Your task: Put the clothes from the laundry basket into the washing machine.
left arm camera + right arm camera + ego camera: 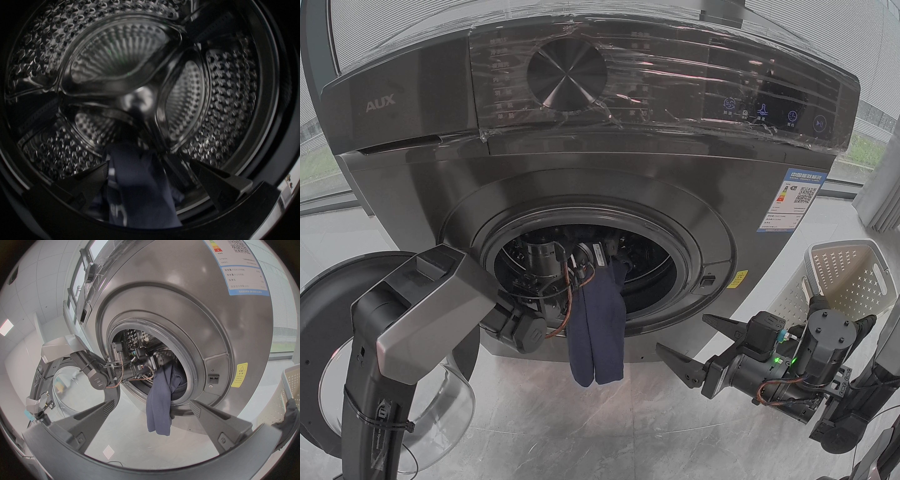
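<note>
grey marbled floor tiles before a front-loading washing machine, its round door swung open on the robot's left. a navy garment lies draped over the lower lip of the opening, long axis vertical: the upper part rests inside the perforated steel drum, and the longer lower part hangs outside, down toward the floor without reaching it. the cloth is white-marked, dark and limp, folded into two soft lobes at its free end. the left gripper sits inside the drum mouth, directly above the garment's upper end, fingers spread wide with the cloth lying between and below them, not pinched. the right gripper hovers outside, to the right of the hanging tail, near it but apart, jaws wide and empty. the white perforated laundry basket stands further right. judged from this, the left arm is nearer the top of the garment and the right nearer the tail, which has yet to be carried over the lip.
</note>
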Robot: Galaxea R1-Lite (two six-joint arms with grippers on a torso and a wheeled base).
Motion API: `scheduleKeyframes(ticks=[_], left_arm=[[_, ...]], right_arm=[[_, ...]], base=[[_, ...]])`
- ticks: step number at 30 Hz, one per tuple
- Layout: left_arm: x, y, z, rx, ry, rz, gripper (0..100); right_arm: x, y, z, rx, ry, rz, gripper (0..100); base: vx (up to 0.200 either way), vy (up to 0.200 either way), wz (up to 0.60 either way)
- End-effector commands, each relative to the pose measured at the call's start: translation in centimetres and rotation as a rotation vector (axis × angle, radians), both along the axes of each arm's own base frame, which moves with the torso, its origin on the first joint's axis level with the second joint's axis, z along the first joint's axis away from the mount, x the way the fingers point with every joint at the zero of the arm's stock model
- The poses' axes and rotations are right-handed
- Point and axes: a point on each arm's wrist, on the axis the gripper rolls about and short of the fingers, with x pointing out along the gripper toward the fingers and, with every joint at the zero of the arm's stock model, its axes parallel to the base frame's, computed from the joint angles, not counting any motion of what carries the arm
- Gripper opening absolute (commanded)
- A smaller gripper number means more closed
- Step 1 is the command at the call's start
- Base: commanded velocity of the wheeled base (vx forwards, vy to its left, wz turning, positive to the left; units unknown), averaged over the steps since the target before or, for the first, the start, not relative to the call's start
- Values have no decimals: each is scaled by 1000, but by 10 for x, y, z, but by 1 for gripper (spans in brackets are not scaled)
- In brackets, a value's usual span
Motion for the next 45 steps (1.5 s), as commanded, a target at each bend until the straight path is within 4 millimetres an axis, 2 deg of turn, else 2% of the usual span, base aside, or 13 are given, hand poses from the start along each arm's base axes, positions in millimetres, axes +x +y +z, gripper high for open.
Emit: scheduleKeyframes(ticks=[1,3,5,8,24,25,29,32,33,35,39,43,45], left_arm=[[-28,-6,-10,64,94,-57,100],[-34,-7,-13,76,110,-71,100],[-51,-9,-23,112,159,-125,100],[-56,-7,-34,148,191,-136,100],[-51,-2,-79,225,265,-142,100],[-52,-3,-79,225,265,-145,0],[-49,-4,-76,211,254,-154,0],[-34,-6,-55,163,182,-131,0],[-34,-6,-55,163,182,-131,0],[-5,3,-22,92,67,-64,0],[17,15,14,9,-50,8,0],[21,19,25,-29,-80,19,0],[21,19,23,-27,-76,21,0]], right_arm=[[0,0,0,-1,1,1,100],[-1,0,-1,-2,2,1,100],[0,0,-1,-4,4,1,100],[-1,0,-1,-4,4,3,100],[0,0,-3,-8,11,1,100],[0,0,-3,-8,11,1,100],[0,0,-4,-8,12,3,100],[0,0,-3,-7,11,3,100],[0,0,-3,-7,11,3,100],[0,0,-3,-7,11,3,100],[1,0,-2,-6,7,1,100],[1,1,-3,-5,9,3,100],[1,1,-3,-7,8,3,100]], base=[[0,0,0],[0,0,0],[0,0,0],[0,0,0],[0,0,0],[0,0,0],[0,0,0],[0,0,0],[0,0,0],[0,0,0],[0,0,0],[0,0,0],[0,0,0]])
